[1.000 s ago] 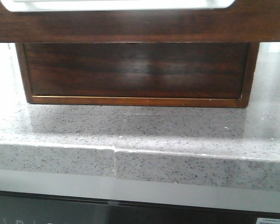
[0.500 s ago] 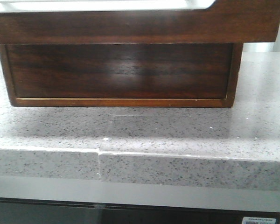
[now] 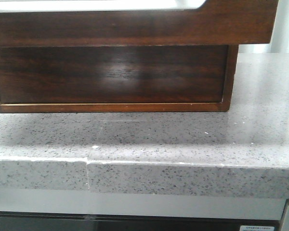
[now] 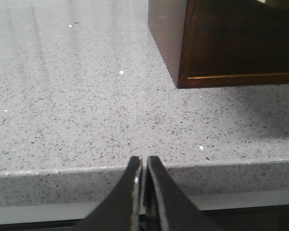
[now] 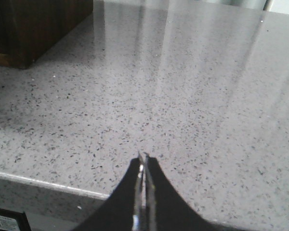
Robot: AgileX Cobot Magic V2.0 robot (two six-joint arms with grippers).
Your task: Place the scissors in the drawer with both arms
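Grey speckled stone countertop (image 3: pixel 149 137) fills most of the front view, running to a thick front edge with a vertical seam in it left of centre. On it sits the dark brown glossy wooden box (image 3: pixel 229 77), its right side frame and thin bottom rail visible; the drawer (image 3: pixel 111 72) front sits flush inside that frame, wide and reflective with a pale glare patch near the middle. A broad wooden band runs across the top of the front view above the drawer, with a strip of something white showing over it; what that white thing is cannot be told. In the left wrist view the box's corner (image 4: pixel 183 48) stands on the counter well beyond the left gripper (image 4: pixel 142 166), which hangs at the counter's front edge, its two black fingers pressed nearly together with only a hairline gap, holding nothing. In the right wrist view the box's other corner (image 5: pixel 24 33) shows off to one side, and the right gripper (image 5: pixel 143 162) sits over bare stone just inside the counter's edge, fingers likewise pinched closed and empty. Scissors are not visible in any of the three views; their place cannot be told.
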